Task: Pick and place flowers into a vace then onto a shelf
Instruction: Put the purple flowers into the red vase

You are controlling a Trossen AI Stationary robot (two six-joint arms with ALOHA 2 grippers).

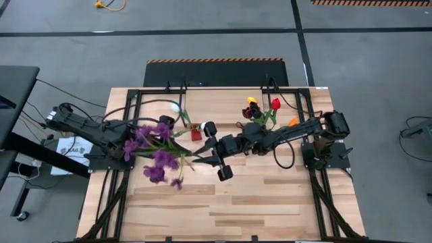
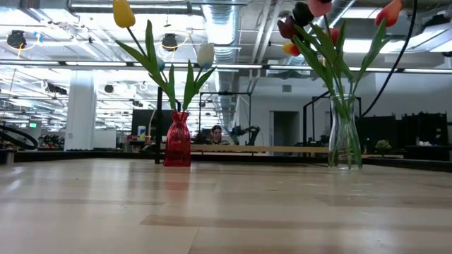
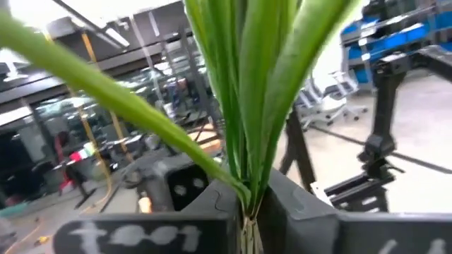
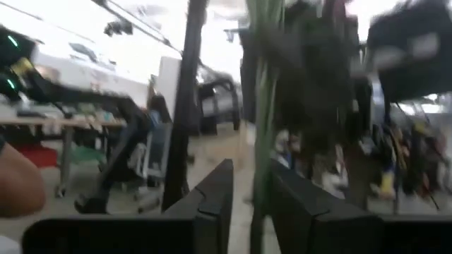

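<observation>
The purple sprig [image 1: 156, 156] hangs above the middle-left of the table [image 1: 270, 202], its stem running toward the centre where both arms meet. The left gripper [image 3: 247, 212] has its jaws clamped together on the green stems, as the left wrist view shows. The right gripper [image 1: 202, 154] reaches in from the right to the same stem; in the right wrist view its fingers [image 4: 212, 197] stand slightly apart with a green stem between them, not visibly pinched.

Judgement: the step in hand is a handover of the sprig between the arms, with the left arm carrying it.

Further back stand a red vase [image 2: 177, 140] with yellow and white tulips [image 2: 123, 13] and a glass vase [image 2: 345, 134] with mixed tulips. The next move calls for the right gripper to clear the stem, then for the left arm to bring the stem end down over a vase mouth.
</observation>
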